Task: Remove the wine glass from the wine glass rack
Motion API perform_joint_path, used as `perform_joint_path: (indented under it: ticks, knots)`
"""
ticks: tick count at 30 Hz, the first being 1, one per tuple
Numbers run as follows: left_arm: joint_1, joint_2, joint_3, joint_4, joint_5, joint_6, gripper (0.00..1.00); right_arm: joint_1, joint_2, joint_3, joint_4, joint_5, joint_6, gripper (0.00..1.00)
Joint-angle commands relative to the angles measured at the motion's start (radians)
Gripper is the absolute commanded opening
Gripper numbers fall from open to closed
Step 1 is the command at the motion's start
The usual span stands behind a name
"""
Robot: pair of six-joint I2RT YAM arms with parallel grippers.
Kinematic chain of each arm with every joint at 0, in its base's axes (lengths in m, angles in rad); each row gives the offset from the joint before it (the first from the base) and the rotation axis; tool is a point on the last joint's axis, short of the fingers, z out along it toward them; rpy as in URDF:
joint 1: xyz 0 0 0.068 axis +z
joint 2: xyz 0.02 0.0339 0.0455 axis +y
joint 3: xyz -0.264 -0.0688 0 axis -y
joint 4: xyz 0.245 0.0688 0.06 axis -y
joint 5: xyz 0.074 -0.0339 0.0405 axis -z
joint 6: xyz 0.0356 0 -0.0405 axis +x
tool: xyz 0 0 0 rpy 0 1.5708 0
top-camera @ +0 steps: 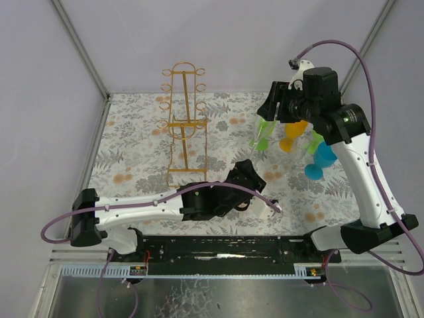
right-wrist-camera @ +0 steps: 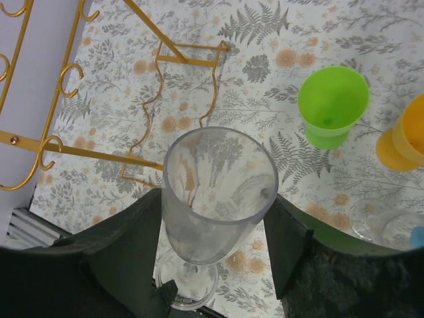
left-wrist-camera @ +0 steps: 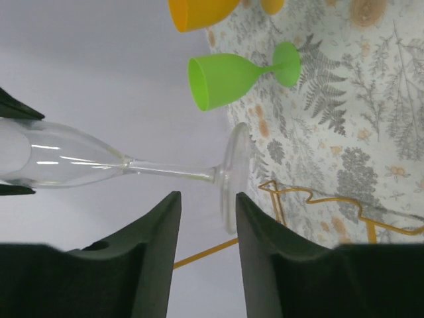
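The right tool [right-wrist-camera: 215, 199] grips the empty wine glass [right-wrist-camera: 218, 179] by its bowl, upright and off the rack [top-camera: 185, 122], which stands to the tool's left. The left tool [left-wrist-camera: 207, 199] is narrowly open at the glass's foot. An empty green cup [right-wrist-camera: 331, 106] stands nearby.

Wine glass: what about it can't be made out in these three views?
Top external: the clear wine glass barely shows, transparent beneath the right gripper.
Right wrist: its foot is half hidden behind the bowl and a jaw; contact with the table unclear.
Left wrist: the bowl's mouth is cut off by the left edge.
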Motion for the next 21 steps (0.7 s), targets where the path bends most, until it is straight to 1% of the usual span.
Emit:
perform_joint_path:
  ticks: [1,2,5,8,11,12,17,21]
  knots:
    - [-0.007,0.000,0.021,0.136,-0.025,0.033,0.53,0.000,-0.087,-0.006,0.063,0.095,-0.061,0.30]
    - [-0.006,0.002,0.025,0.136,-0.024,0.028,0.62,0.000,-0.104,-0.027,0.086,0.104,-0.069,0.30]
    - [-0.005,0.000,0.030,0.135,-0.021,0.022,0.81,-0.002,-0.155,-0.095,0.154,0.149,-0.090,0.29]
    - [-0.005,-0.003,0.038,0.122,-0.017,0.006,0.94,0.000,-0.199,-0.167,0.228,0.196,-0.115,0.29]
    - [-0.006,-0.011,0.096,0.085,0.009,-0.060,1.00,-0.001,-0.246,-0.269,0.319,0.250,-0.145,0.29]
    - [-0.004,-0.013,0.130,0.062,0.023,-0.096,1.00,-0.001,-0.260,-0.305,0.353,0.265,-0.158,0.30]
    - [0.003,-0.003,0.383,-0.074,0.127,-0.325,1.00,0.000,-0.346,-0.508,0.553,0.324,-0.187,0.31]
    - [0.018,0.011,0.571,-0.153,0.220,-0.469,1.00,0.000,-0.384,-0.619,0.667,0.353,-0.202,0.31]
